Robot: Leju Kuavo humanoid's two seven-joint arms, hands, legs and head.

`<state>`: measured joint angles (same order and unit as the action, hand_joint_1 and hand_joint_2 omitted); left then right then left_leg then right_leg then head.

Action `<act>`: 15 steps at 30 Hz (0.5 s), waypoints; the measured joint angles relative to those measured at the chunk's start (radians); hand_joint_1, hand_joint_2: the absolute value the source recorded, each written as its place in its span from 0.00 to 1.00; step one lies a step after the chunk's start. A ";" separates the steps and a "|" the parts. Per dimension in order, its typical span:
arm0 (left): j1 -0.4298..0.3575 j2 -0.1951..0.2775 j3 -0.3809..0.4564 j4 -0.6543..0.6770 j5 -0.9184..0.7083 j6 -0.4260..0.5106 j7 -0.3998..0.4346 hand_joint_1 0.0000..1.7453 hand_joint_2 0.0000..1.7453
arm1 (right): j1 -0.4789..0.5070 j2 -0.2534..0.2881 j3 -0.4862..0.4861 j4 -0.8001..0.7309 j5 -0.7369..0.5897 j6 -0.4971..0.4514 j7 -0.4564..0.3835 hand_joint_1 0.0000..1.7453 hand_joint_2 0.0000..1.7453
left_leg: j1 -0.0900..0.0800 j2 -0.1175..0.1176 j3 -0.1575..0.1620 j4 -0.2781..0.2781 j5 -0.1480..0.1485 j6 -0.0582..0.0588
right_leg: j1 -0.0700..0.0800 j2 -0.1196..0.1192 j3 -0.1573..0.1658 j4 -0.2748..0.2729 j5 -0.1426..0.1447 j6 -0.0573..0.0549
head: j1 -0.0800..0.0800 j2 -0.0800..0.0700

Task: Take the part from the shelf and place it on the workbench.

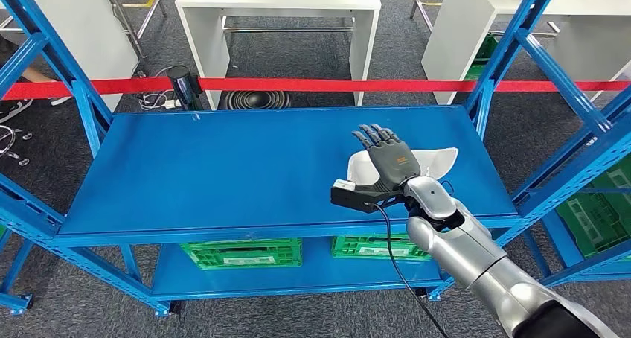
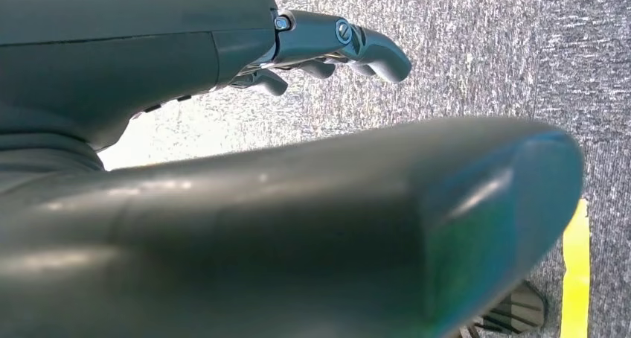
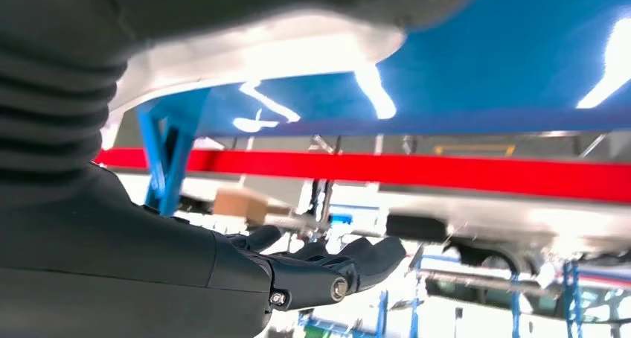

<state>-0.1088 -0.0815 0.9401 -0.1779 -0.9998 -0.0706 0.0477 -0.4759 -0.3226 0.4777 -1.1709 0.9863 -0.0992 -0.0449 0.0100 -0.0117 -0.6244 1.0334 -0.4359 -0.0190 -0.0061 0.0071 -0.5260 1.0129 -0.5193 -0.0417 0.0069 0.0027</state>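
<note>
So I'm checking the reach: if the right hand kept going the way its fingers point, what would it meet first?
Likely nothing on the blue shelf, as they point out past the white part; the right hand is open above its near edge, though height is unclear.

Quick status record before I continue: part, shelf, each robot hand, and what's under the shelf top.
part: white part lying on the right side of the shelf top, partly hidden behind the right robot hand
shelf: blue shelf, part is the one item on its top level
right robot hand: right robot hand over the part, fingers spread; no grip visible
left robot hand: left robot hand hanging over grey floor, fingers apart, holding nothing
lower level: green crates
task stage: part not yet lifted
</note>
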 joint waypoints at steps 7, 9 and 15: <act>-0.001 0.000 0.001 0.000 0.000 0.000 0.000 0.00 0.00 | 0.003 0.016 0.001 0.031 -0.014 0.013 -0.007 0.00 1.00 | -0.002 -0.002 0.003 0.000 -0.007 0.012 | 0.000 -0.003 0.011 -0.018 0.000 0.005 | 0.000 0.000; -0.001 0.000 0.001 0.000 0.000 0.000 0.000 0.00 0.00 | 0.004 0.019 0.001 0.037 -0.015 0.013 -0.007 0.00 1.00 | -0.002 -0.002 0.003 0.000 -0.007 0.013 | -0.001 -0.003 0.011 -0.020 0.001 0.018 | 0.000 0.000; -0.001 0.000 0.002 0.000 -0.002 0.000 0.000 0.00 0.00 | 0.005 0.028 0.005 0.072 -0.016 0.025 -0.006 0.00 1.00 | -0.002 -0.001 0.004 0.000 -0.005 0.013 | -0.001 -0.003 0.012 -0.022 0.002 0.042 | 0.000 0.000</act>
<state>-0.1095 -0.0818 0.9419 -0.1780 -1.0019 -0.0707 0.0481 -0.4710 -0.2945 0.4830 -1.0994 0.9706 -0.0742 -0.0514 0.0078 -0.0130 -0.6200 1.0334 -0.4413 -0.0056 -0.0074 0.0044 -0.5137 0.9911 -0.5177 0.0003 0.0070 0.0027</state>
